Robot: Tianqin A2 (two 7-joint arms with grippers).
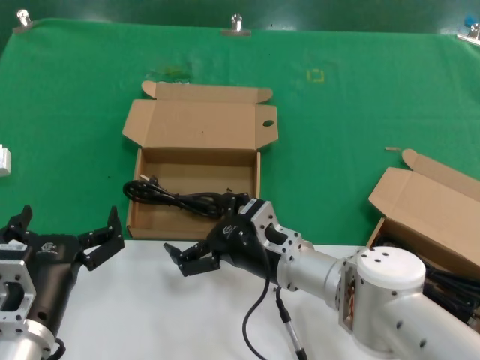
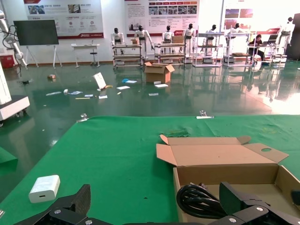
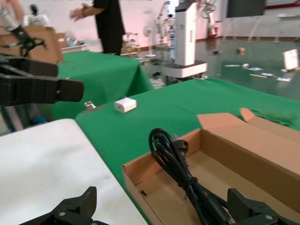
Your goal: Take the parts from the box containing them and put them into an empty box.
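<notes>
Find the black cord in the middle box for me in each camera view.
Head view: cord lies across the box's near part, beyond the right gripper.
Left wrist view: its coiled end shows at the bottom edge.
Right wrist view: it runs down through the box to the bottom edge.
Shared landmark: white adapter.

The box with the hole (image 1: 196, 174) is dull brown cardboard. The cord (image 1: 184, 199) in it, just past the right gripper's (image 1: 196, 259) open black plastic jaws, looks like smooth, slightly shiny rubber. The green cloth (image 1: 75, 97) is soft and dull.
</notes>
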